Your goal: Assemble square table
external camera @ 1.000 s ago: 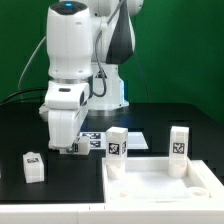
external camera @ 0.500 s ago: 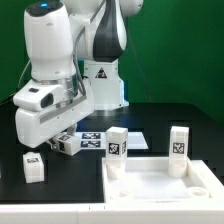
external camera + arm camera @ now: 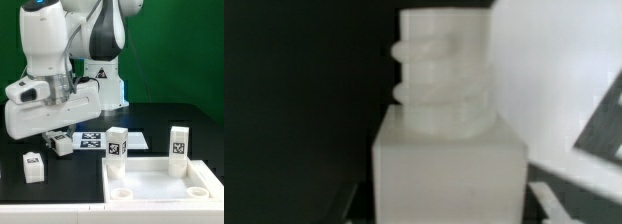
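White gripper [image 3: 57,141] hangs over a black table [image 3: 50,200]; its jaws are closed on a small white block. Near the jaws stands a small white tag-marked block leg [image 3: 33,166]. Well apart from them lies a large white square slab with raised rim [image 3: 160,188], a second upright leg [image 3: 117,142] and a third upright leg [image 3: 179,142] at its corners. Wrist view: a blurred white block with ribbed peg [image 3: 441,130], close up

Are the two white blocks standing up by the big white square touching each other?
Apart. The exterior view shows bare black table between the leg at that view's left and the leg at its right.
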`<state>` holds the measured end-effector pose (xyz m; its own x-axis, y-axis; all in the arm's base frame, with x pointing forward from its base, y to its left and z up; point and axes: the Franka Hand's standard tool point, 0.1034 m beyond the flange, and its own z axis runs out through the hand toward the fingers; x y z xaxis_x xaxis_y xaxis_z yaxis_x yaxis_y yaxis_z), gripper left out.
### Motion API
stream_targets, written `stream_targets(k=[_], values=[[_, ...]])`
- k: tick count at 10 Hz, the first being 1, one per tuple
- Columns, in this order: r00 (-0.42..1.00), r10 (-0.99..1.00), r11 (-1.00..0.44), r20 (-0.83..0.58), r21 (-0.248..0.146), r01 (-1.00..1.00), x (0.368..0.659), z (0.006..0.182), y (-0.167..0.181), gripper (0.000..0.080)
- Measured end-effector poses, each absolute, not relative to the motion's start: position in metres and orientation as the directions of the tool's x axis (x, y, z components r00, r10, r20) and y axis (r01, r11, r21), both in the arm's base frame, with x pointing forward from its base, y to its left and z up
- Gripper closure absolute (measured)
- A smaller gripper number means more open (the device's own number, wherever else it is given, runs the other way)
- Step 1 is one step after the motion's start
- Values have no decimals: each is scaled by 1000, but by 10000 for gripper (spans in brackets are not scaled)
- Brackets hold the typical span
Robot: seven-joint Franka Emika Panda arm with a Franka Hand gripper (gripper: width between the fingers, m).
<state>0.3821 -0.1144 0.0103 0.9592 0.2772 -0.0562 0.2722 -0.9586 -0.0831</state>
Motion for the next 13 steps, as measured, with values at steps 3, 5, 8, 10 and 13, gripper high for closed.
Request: stream_targets(k=[3,5,8,10,13], values=[[995,63,-995,-75,-78,57,379,8,-112,535],[991,-104,-991,-87,-73,-110,378,7,-109,535],[979,-188,-979,-78,-60,-193,378,6,-94,535],[980,-181,-981,-79,-61,-185,378,6,-95,534],[973,-173,-976,-155,-105,-190,381,24,-88,168]])
